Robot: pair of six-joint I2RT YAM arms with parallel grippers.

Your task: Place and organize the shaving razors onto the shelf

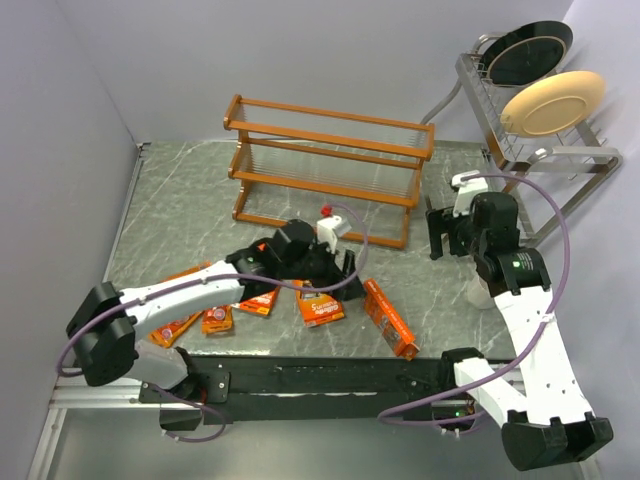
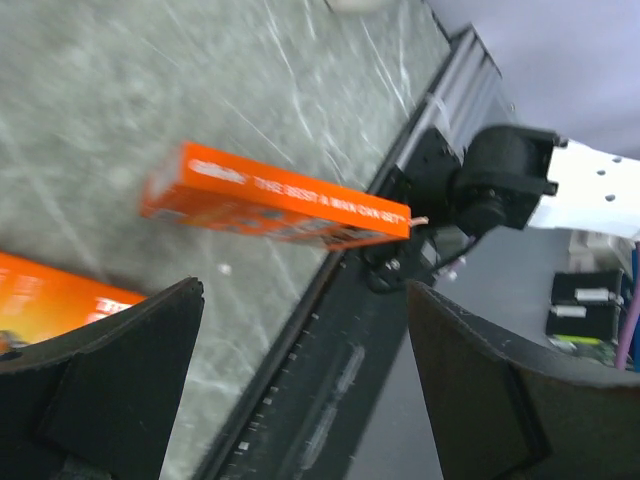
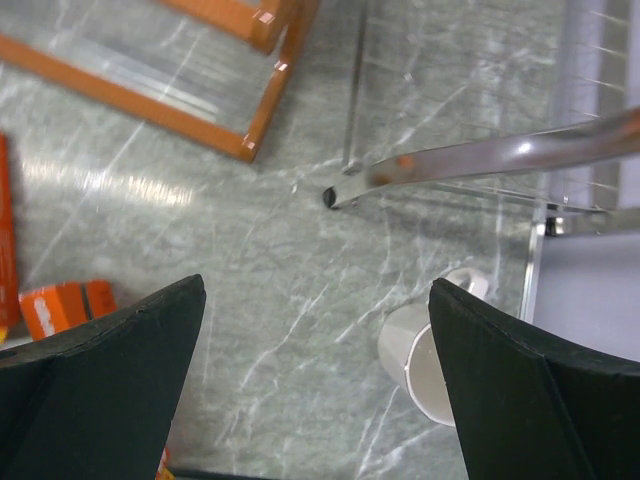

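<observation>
The orange-brown shelf [image 1: 322,165] stands at the back middle of the table with nothing on it; its corner shows in the right wrist view [image 3: 255,125]. Several orange razor packs lie flat at the near left, one under the left wrist [image 1: 320,306], and a long narrow one stands on its narrow side at the near middle, right of the others [image 1: 258,301] [image 1: 217,320] [image 1: 175,326]. My left gripper [image 1: 350,272] is open and empty above them. Its view [image 2: 300,300] shows the long narrow pack [image 2: 270,205] and another pack's edge [image 2: 50,295]. My right gripper [image 1: 440,238] [image 3: 317,290] is open and empty over bare table beside the shelf's right end.
A silver metal plate rack [image 1: 530,150] at the back right holds a black plate [image 1: 530,50] and a cream plate [image 1: 553,103]; its foot shows in the right wrist view [image 3: 480,160]. A white mug [image 3: 430,360] lies on its side by the right arm. A black rail [image 1: 320,375] runs along the near edge.
</observation>
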